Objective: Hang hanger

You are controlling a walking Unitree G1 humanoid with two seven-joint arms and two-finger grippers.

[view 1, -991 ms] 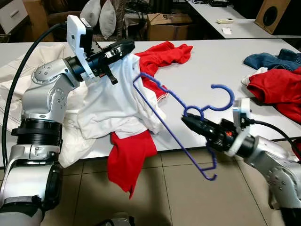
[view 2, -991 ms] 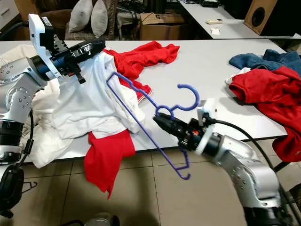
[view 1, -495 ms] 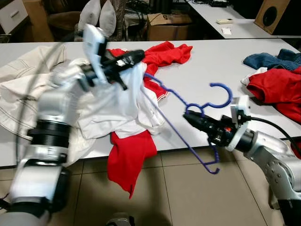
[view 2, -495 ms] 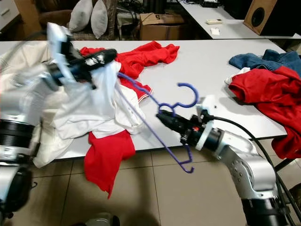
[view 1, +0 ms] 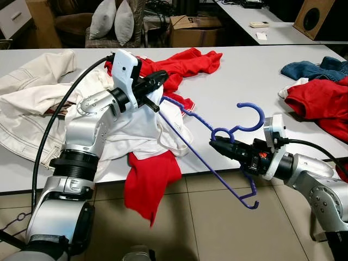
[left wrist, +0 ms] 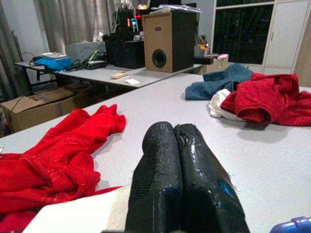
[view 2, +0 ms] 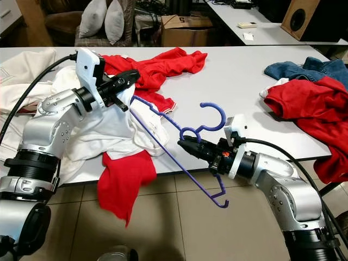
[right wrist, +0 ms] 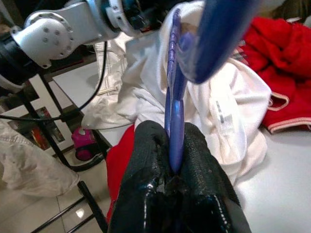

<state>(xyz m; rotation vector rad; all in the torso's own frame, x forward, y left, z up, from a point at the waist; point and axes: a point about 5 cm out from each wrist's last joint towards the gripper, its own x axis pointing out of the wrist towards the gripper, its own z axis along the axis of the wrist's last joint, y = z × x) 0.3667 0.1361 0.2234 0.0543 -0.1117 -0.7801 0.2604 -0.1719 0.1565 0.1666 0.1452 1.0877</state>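
Clamping the blue hanger [view 1: 217,136], right hand [right wrist: 172,160]; left hand [left wrist: 181,145] pressed together.

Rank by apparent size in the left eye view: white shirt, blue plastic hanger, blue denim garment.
1. White shirt, largest.
2. Blue plastic hanger.
3. Blue denim garment, smallest, though it lies farther away and runs off the picture's edge.

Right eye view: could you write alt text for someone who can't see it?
The robot's right end effector grips a blue plastic hanger at its neck, while the left end effector pinches a white T-shirt on a white table. Red shirts and blue jeans lie on the table too.
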